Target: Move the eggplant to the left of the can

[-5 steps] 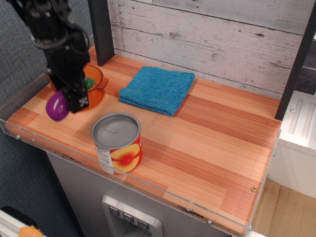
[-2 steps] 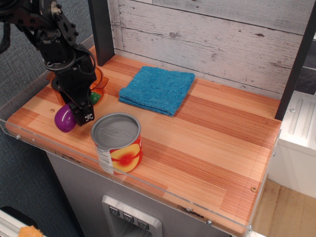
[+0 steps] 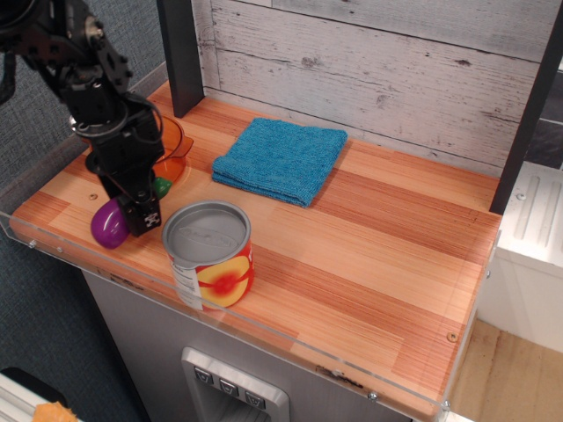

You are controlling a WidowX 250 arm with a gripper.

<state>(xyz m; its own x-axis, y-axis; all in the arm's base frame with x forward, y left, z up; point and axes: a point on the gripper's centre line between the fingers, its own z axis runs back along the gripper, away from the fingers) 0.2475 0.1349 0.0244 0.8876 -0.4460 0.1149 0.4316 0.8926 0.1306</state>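
Tin can (image 3: 209, 255), short and wide with a yellow-red label, stands nearest. Just left of it the black claw (image 3: 129, 215) grips the small glossy purple eggplant (image 3: 109, 223), low over the wooden surface (image 3: 369, 237). Released carelessly, the rounded toy might roll toward the near edge.

small purple plastic eggplant (image 3: 107, 225): left of short labelled tin can (image 3: 208, 255) | orange translucent bowl (image 3: 172, 148): behind eggplant | blue folded cloth (image 3: 280, 158): right of bowl, behind can

The black robot gripper (image 3: 132, 209) covers part of the glossy purple toy eggplant (image 3: 107, 223) and much of the orange translucent bowl (image 3: 176, 141); its jaw state is unclear.
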